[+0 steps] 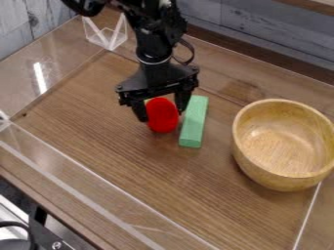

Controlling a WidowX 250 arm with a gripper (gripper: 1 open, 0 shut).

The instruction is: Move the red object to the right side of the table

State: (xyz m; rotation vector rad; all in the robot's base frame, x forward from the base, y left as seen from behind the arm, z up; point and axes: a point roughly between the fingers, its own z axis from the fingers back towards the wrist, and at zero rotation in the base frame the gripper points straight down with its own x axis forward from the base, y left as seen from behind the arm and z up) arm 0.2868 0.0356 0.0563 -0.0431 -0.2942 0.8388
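Hand (159,101): black, pointed steeply down over the desk centre, fingers spread wide.
Fingers: one (135,105) left of the ball, one (185,100) at its right, straddling it; contact not discernible, probably none.
Ball (160,115): red, resting on the desk between the fingers, top partly hidden by the hand.
Block (193,121): light green, lying flat just right of the ball.
Bowl (284,144): wooden, upright, at the right side, well apart from the ball.
Desk (117,176): brown wood grain, edged by clear walls.
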